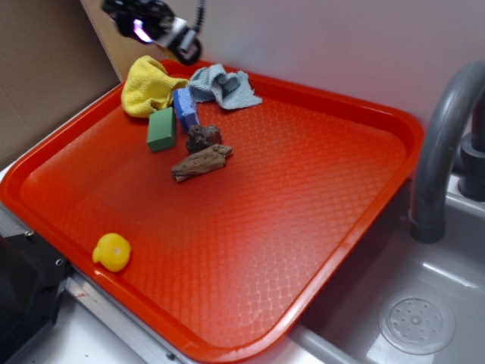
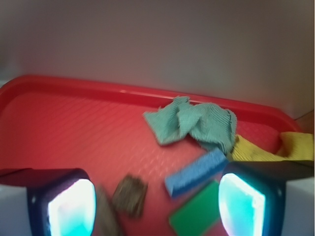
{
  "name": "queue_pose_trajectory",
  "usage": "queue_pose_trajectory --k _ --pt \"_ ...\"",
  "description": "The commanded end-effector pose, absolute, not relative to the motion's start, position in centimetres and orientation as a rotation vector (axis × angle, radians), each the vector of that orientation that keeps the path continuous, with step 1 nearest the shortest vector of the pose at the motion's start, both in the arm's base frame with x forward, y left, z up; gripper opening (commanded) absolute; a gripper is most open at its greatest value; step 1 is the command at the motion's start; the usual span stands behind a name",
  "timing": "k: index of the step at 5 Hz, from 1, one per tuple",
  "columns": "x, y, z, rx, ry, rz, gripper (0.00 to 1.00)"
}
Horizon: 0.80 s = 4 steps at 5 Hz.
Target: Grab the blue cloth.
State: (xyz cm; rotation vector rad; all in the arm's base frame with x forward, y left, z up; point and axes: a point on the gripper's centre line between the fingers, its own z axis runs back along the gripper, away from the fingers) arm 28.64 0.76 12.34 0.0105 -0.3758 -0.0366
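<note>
At the far corner of the red tray [image 1: 318, 303], the blue cloth [image 1: 223, 85] lay crumpled against the back rim, with the yellow cloth [image 1: 148, 85] just beside it and the blue sponge block [image 1: 185, 108] touching or nearly touching its near edge. The gripper [image 2: 157, 201] hung above that corner, clear of every item, its fingers spread wide with nothing between them. In the wrist view the blue cloth sat ahead of the fingers and roughly centred, while the sponge block, the green block [image 1: 161, 130] and the brown wood pieces [image 1: 201, 155] lay nearer. A good grasp appeared to call for advancing past those items before descending, then centring on a raised fold of the cloth. Descending too near the yellow cloth or the sponge block risked pinching the wrong item. Soft terry fabric would likely bunch, so closing low onto a thick fold seemed advisable.
</note>
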Motion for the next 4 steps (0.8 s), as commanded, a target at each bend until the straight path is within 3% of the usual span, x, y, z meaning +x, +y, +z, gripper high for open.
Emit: queue_pose_trajectory --k 1,2,3,4 --pt "34.7 2.4 9.3 0.057 -0.486 0.107 1.00" --pt "36.3 2.9 6.9 0.181 -0.453 0.126 1.00" --pt "37.1 3.4 4.9 0.048 -0.415 0.095 1.00" --pt "37.2 4.4 4.8 0.068 -0.388 0.122 1.00"
